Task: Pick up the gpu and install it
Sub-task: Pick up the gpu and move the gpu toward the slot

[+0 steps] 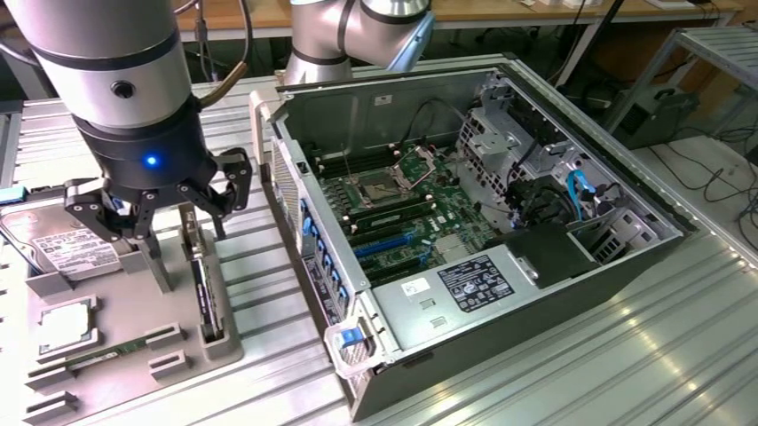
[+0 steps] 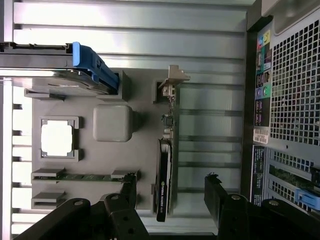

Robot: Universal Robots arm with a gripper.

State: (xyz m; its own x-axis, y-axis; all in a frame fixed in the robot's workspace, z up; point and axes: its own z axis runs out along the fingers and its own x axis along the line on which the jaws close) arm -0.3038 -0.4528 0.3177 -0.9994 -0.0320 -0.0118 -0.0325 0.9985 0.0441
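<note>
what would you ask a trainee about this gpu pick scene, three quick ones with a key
1. True or false: the gpu is already seated in the computer case.
2. Multiple choice: the gripper is A) open, above the gpu; B) shut on the gpu; C) shut and empty.
3. Fill in: the gpu stands on its edge in a slot of the grey ___.

Key
1. False: it is outside the case, beside it.
2. A: in the wrist view, its fingers stand apart on either side of the card.
3. tray
</note>
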